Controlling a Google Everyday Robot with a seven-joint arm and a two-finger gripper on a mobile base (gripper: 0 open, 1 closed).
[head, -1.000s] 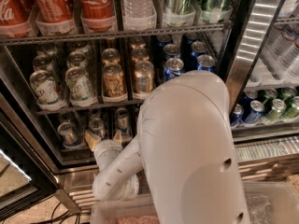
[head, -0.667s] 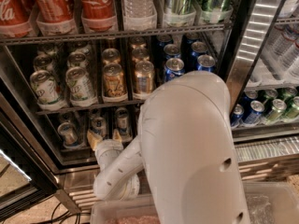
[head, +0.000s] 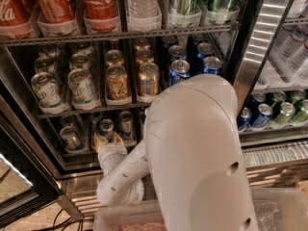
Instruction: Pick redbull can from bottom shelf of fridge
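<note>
The fridge [head: 250,76] stands open with its dark interior in view. On the bottom shelf [head: 79,160] stand slim redbull cans with silver tops: one at the left [head: 71,138], one in the middle [head: 106,127], one to the right [head: 126,121]. My gripper [head: 108,140] is at the shelf's front edge, right in front of the middle can and just below its top. The large white arm [head: 192,148] hides the right part of the shelf.
The rack above holds green-white cans [head: 45,88], gold cans [head: 118,83] and wider blue Pepsi cans [head: 180,71]. Coca-Cola cans [head: 98,6] stand on the top rack. A second cooler section [head: 279,109] is at the right. A clear plastic bin [head: 269,211] sits at the bottom.
My gripper has stayed nearly in place and is closing in front of the middle can on the bottom shelf. The middle can has shifted a little to the right.
</note>
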